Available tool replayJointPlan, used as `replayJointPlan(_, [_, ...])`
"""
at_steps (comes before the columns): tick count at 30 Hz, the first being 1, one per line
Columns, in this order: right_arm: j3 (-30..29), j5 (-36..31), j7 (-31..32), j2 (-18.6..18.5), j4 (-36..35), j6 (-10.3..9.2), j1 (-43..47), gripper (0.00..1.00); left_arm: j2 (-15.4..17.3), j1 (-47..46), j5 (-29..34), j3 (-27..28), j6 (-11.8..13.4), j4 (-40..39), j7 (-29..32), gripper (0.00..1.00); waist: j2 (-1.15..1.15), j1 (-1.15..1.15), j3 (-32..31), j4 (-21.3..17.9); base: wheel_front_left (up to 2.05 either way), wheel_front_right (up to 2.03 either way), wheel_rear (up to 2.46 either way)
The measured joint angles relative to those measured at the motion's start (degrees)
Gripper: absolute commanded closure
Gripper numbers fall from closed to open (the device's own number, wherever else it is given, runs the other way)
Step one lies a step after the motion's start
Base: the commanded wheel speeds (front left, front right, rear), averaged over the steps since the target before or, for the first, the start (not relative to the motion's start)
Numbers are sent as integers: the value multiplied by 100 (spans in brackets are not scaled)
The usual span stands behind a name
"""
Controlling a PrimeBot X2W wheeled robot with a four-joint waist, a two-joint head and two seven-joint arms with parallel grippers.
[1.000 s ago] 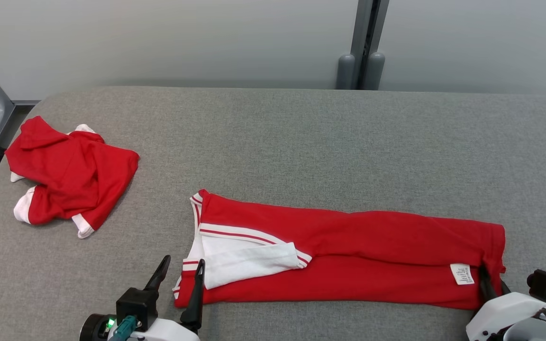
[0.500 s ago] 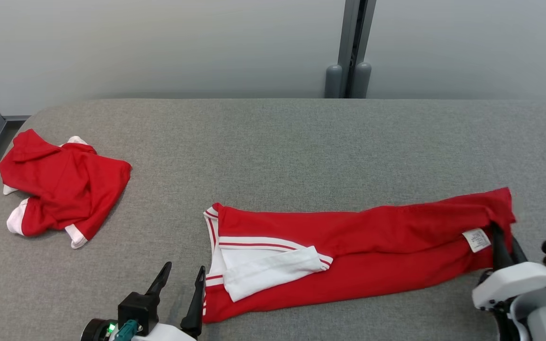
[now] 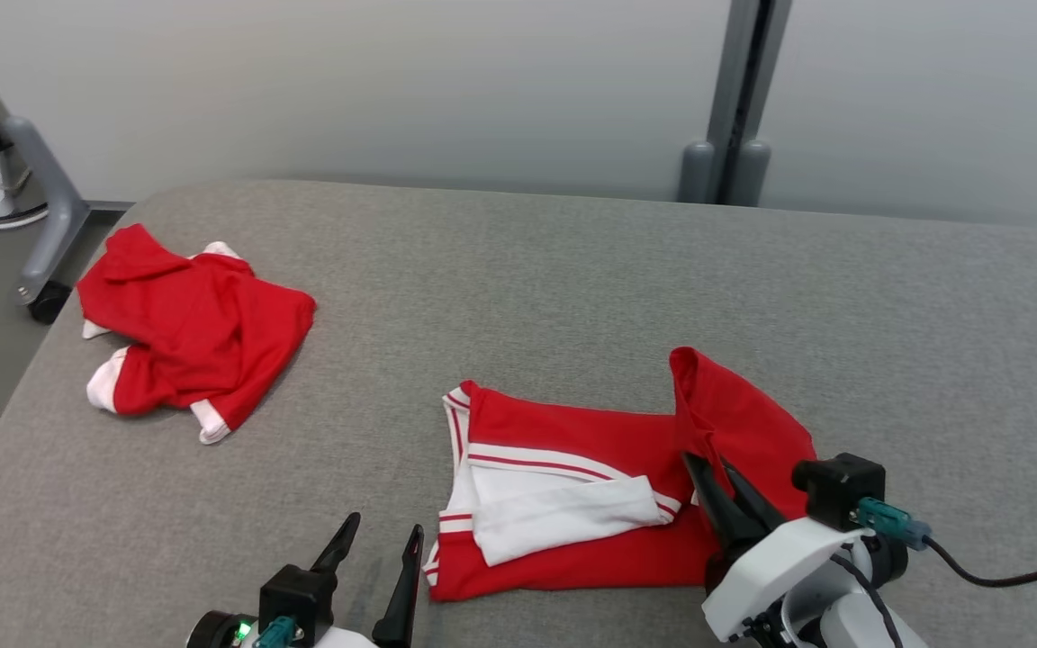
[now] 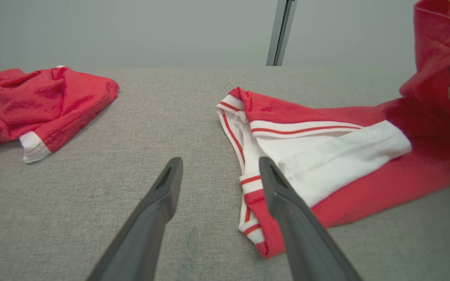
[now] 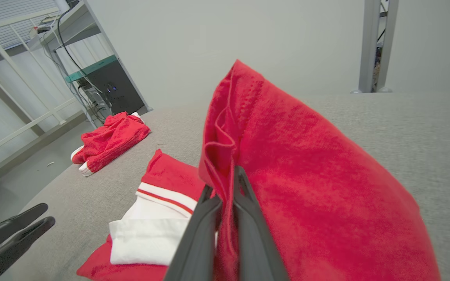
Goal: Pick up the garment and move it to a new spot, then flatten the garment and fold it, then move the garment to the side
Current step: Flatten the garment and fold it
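The garment [image 3: 572, 423] is a red shirt with a white sleeve and striped trim, lying on the grey table [image 3: 572, 270]. Its right end is lifted and doubled back toward the middle, pinched in my shut right gripper [image 3: 703, 463]. The right wrist view shows that raised red fold [image 5: 307, 168] draped over the closed fingers [image 5: 244, 218]. My left gripper [image 3: 383, 526] stands open just left of the garment's striped collar corner [image 4: 252, 195]. Both open fingers hang over bare table, and nothing is between the fingers.
A second red garment [image 3: 194, 337] lies crumpled at the table's far left. A grey post [image 3: 734, 99] rises behind the table's back edge. A wheeled metal frame [image 3: 41, 216] stands on the floor off the left edge.
My right gripper has shut on the garment's right end, lifted it and carried it left over the body. The head camera has shifted. The left gripper stays open beside the collar.
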Motion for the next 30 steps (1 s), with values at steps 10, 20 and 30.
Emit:
replayJointPlan(10, [610,196,101,62,323,0,-447,100,3,-201,-120,-516,0,20,0,0,0,0,116,934,0,0,0])
replayJointPlan(20, [1014,668,-187,69,907,0,-871,0,4,-454,-303,-928,133,1,-1,0,0,0,295,1449,0,0,0])
replayJointPlan(30, [43,349,-537,82,1054,0,-943,0,-2,-554,-298,-658,274,-37,-1,0,0,0,294,752,0,0,0])
